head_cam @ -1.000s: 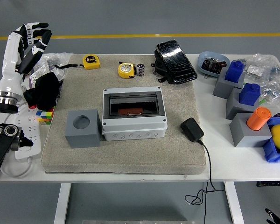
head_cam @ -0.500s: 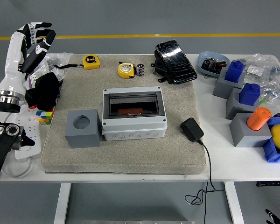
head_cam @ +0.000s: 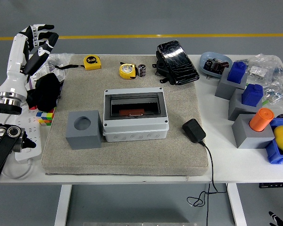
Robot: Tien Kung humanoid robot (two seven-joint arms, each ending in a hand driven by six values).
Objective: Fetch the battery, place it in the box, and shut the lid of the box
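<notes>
Left hand is held open and empty at the table's far left; the battery stands behind the box — fetching seems pending, a reach to it being required.

white tabletop, beige mat, grey box, black-and-silver battery, two yellow tape measures, orange cylinder, blue blocks, black-and-white robot hand.

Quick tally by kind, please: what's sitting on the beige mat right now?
Yellow tape measures: 2
Small black-and-silver cylindrical battery: 1
Grey plastic box with window lid: 1
Grey cube with round hole: 1
Black foot pedal: 1
Black power adapter: 1
Total: 7
</notes>
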